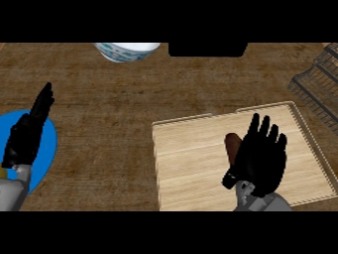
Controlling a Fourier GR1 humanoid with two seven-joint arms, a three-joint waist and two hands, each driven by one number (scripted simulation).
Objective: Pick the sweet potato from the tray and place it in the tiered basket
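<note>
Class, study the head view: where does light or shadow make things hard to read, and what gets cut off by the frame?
Head view: lighting is flat, with no glare; the black right hand hides most of the dark sweet potato on the pale tray; the left hand stands out against the blue plate; the wire basket and bowl are cropped at the edges.

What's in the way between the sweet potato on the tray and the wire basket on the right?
Nothing visible. The sweet potato lies on the wooden tray, with the right hand open just above it. Between the tray's right rim and the tiered basket there is only bare counter.
</note>
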